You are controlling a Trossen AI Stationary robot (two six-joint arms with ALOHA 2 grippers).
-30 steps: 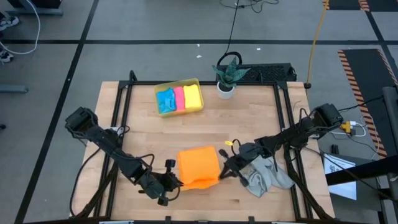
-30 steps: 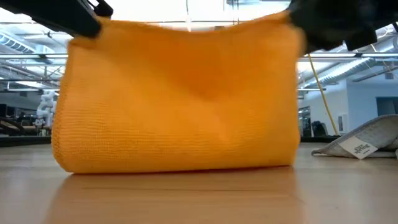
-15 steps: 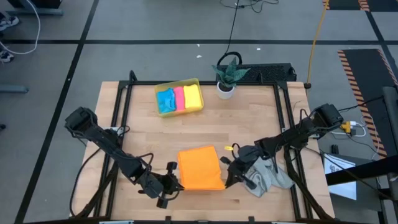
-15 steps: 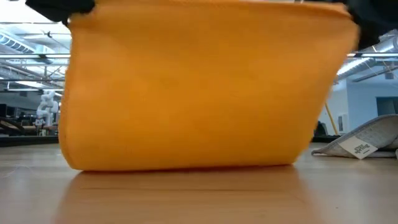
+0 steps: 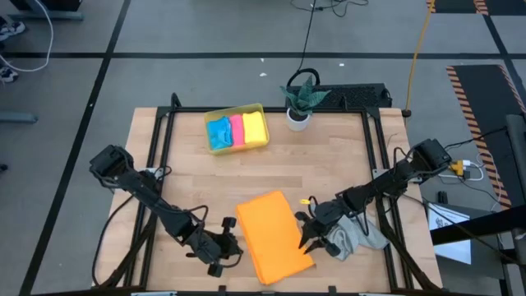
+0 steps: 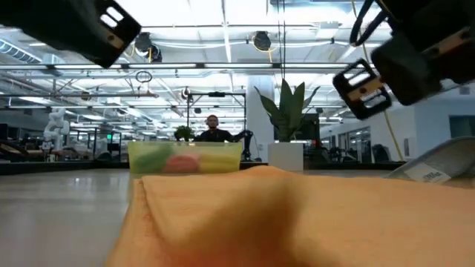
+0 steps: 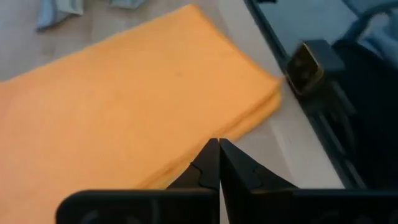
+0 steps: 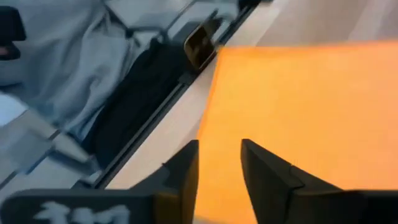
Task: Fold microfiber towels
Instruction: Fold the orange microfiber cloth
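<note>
An orange towel [image 5: 275, 238] lies flat on the wooden table near its front edge, in more than one layer at the edge seen in the left wrist view [image 7: 124, 106]. My left gripper [image 5: 233, 247] is shut just left of it, with its fingertips [image 7: 217, 149] short of the towel's edge. In the low view it hangs above the table. My right gripper [image 5: 306, 238] is open at the towel's right edge, its fingers [image 8: 267, 171] above the orange cloth [image 8: 311, 106]. A grey towel [image 5: 357, 234] lies crumpled to the right.
A translucent yellow tray [image 5: 233, 110] at the far left holds blue [image 5: 219, 131], pink [image 5: 237, 129] and yellow [image 5: 255, 127] folded towels. A potted plant [image 5: 297, 117] stands at the far edge. A black rail with a small camera [image 7: 305, 65] runs along the near edge.
Both grippers held the orange towel's upper edge raised and carried it toward the table's near edge. The towel has come down from upright and now lies spread flat, its far part staying where it was. Both grippers have let go and now stand beside it.
</note>
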